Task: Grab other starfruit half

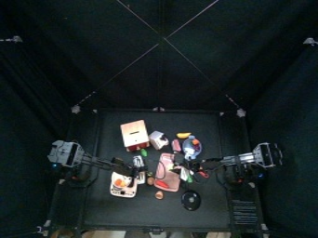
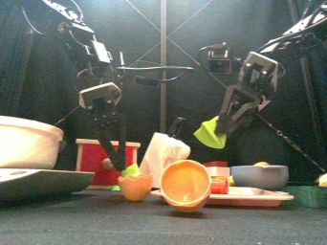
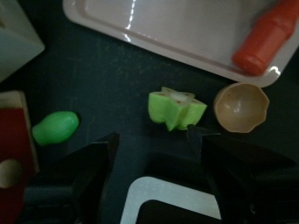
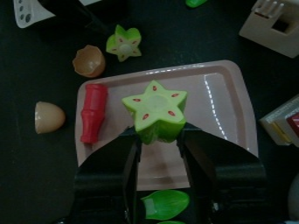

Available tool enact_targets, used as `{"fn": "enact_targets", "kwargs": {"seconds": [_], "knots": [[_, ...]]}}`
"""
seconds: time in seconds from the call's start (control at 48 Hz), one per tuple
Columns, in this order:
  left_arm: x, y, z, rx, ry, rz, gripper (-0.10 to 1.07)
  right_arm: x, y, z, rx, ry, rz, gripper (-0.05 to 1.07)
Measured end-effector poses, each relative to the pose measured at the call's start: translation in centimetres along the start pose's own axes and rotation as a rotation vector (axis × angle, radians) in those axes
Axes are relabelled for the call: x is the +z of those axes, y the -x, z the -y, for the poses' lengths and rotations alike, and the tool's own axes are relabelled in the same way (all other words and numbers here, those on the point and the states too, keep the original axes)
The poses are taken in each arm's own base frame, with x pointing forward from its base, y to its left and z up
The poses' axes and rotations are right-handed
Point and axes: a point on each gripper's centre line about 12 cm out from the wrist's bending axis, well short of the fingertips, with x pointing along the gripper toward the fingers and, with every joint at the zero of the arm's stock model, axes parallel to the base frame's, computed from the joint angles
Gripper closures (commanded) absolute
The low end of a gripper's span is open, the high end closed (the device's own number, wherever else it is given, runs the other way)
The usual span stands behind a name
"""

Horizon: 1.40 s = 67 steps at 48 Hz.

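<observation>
Fingers of the left gripper (image 3: 158,149) stand spread and empty at the bottom of its wrist view, just short of the other starfruit half (image 3: 177,109), which lies on the dark table at frame centre beside a brown eggshell-like cup (image 3: 242,108). Next move, I judge: descend and close on it. Right gripper (image 4: 160,149) pinches a starfruit half (image 4: 156,109) above a pink tray (image 4: 222,96). Front view shows the target's green top just above the small eggshell.
</observation>
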Motion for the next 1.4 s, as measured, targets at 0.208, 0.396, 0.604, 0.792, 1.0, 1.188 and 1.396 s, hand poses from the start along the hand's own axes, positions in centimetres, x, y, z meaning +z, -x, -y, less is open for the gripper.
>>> {"fn": "enact_targets", "kwargs": {"seconds": [0.208, 0.396, 0.604, 0.792, 1.0, 1.188, 1.396], "knots": [[0.3, 0.0, 0.1, 0.014, -0.178, 0.023, 0.00, -0.1, 0.0, -0.1, 0.001, 0.003, -0.003, 0.43], [0.4, -0.9, 0.4, -0.014, -0.224, 0.035, 0.00, -0.1, 0.0, -0.1, 0.000, 0.003, -0.004, 0.43], [0.1, -2.3, -0.1, -0.023, -0.199, 0.013, 0.00, -0.1, 0.0, -0.1, 0.001, 0.004, -0.004, 0.43], [0.0, -2.8, -0.9, -0.016, -0.179, 0.007, 0.00, -0.1, 0.0, -0.1, 0.001, 0.004, -0.004, 0.43], [0.4, -3.2, -1.0, -0.032, -0.171, 0.035, 0.00, -0.1, 0.0, -0.1, 0.001, 0.004, -0.004, 0.43], [0.5, -3.5, -0.7, -0.048, -0.175, 0.054, 0.00, -0.1, 0.0, -0.1, 0.001, 0.004, -0.004, 0.43], [0.4, -3.9, -0.7, -0.049, -0.173, 0.047, 0.01, -0.2, -0.1, -0.1, 0.000, 0.005, -0.007, 0.43]]}}
